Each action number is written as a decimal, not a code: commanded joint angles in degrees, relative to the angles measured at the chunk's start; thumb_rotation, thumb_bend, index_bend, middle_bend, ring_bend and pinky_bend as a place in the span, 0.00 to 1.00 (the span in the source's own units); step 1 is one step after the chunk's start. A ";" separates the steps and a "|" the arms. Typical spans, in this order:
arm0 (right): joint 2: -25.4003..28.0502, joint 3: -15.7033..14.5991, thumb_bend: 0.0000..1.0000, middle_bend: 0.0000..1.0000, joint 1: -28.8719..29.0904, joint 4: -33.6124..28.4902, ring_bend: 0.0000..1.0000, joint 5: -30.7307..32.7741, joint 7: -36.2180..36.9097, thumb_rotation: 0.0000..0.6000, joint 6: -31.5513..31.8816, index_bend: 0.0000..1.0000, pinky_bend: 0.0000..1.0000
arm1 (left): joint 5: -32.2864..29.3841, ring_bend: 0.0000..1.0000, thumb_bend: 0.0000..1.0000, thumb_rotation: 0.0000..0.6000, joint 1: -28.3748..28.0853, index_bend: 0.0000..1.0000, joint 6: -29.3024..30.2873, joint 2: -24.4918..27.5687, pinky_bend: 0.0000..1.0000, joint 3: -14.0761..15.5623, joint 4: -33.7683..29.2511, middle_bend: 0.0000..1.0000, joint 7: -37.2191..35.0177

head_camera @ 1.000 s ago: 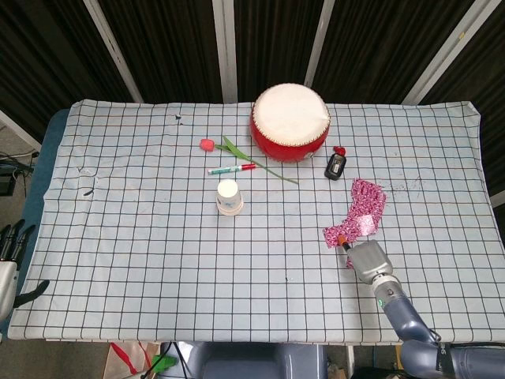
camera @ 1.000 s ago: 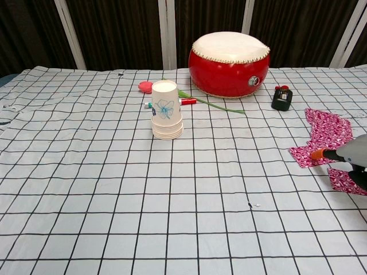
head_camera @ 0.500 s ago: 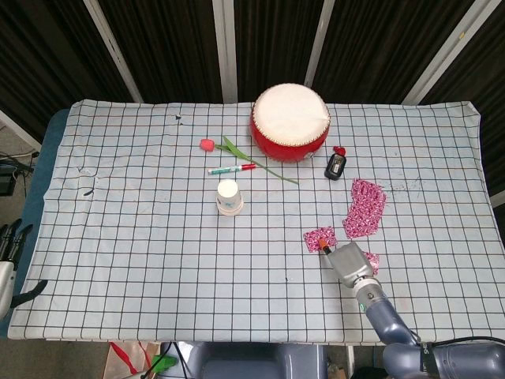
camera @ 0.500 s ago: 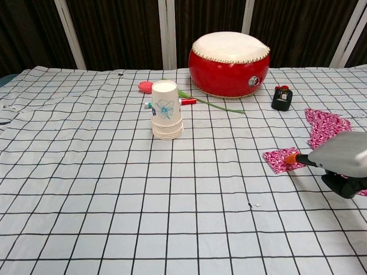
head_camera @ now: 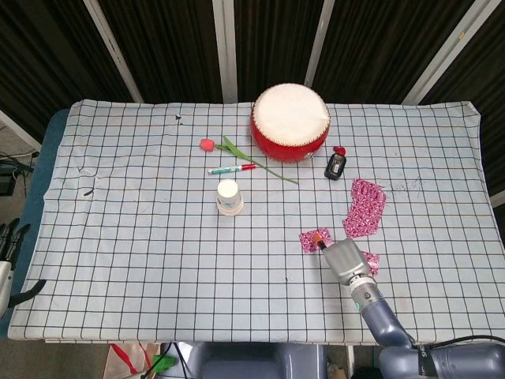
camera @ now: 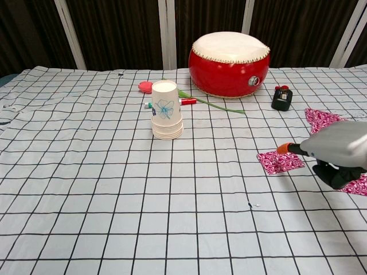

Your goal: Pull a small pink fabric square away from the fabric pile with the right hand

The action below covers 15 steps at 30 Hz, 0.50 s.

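The right robot hand [head_camera: 341, 257], fingertip just above the small pink fabric square [head_camera: 312, 240], has dragged it across the counter [head_camera: 158, 260], well clear of the fabric pile [head_camera: 364, 208].

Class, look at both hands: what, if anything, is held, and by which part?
Nothing is clearly held. The right hand has one fingertip just above the small pink fabric square; the left hand holds nothing.

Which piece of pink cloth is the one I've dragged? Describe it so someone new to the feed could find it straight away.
Start at the big red drum at the back of the checked table and come toward the robot, past the black fob. The small pink fabric square lies flat on its own, left of the fabric pile. It alone has the right hand with its orange fingertip just above it.
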 commanded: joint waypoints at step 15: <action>14.71 -11.44 0.54 0.12 -24.56 -1.25 0.26 -45.03 43.54 1.00 21.97 0.00 0.31 | 1.44 0.00 0.25 1.00 0.27 0.10 0.50 0.44 0.02 0.63 -0.42 0.00 -1.08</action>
